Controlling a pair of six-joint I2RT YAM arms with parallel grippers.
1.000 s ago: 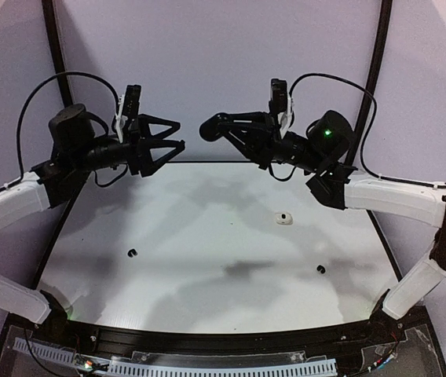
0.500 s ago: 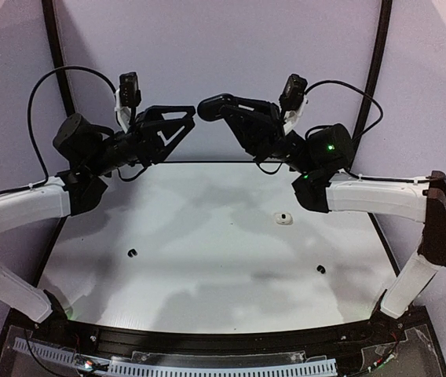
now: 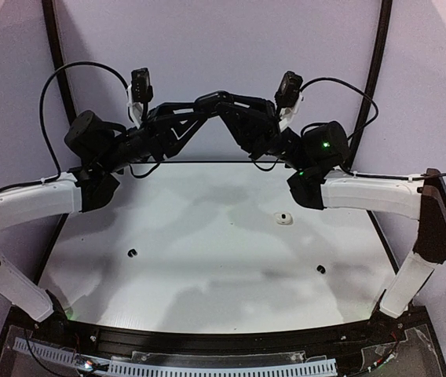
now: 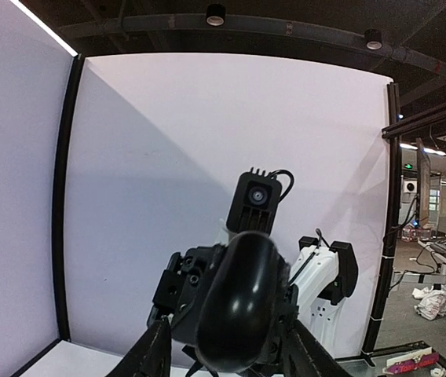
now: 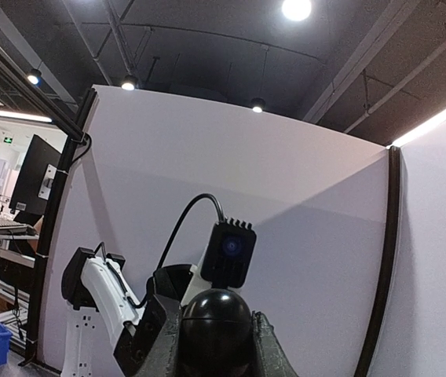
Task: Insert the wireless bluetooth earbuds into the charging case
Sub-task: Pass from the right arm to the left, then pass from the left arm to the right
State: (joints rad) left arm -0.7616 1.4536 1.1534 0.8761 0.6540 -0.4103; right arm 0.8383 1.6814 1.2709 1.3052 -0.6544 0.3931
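Your right pincer is clamped narrowly on the glossy black oval charging case, holding it high in the air above the far edge of the white tabletop. Your left pincer has a finger on either side of the same case and is about half open. These views do not show whether its pads touch the shell.

The pieces that belong in the case are nowhere near it. A small black rounded earbud lies on the left of the tabletop and a second black earbud on the right. A small white piece with a dark spot, probably a white earbud, sits right of centre, further back. All three are well apart from each other and far below the pincers.

The shell looks smooth and curved, so the handover is the main risk. If your left pincer squeezes off-centre, the case could twist or squirt out of the right grip and fall to the tabletop, perhaps scattering the earbuds. If the right lets go before the left is seated, the case drops too. If both arms clamp it and pull in different directions, they could strain the hinge or wrench the case loose. Both wrist views show the case and the opposite arm in the lower middle, but you cannot see the lid seam or the contact.
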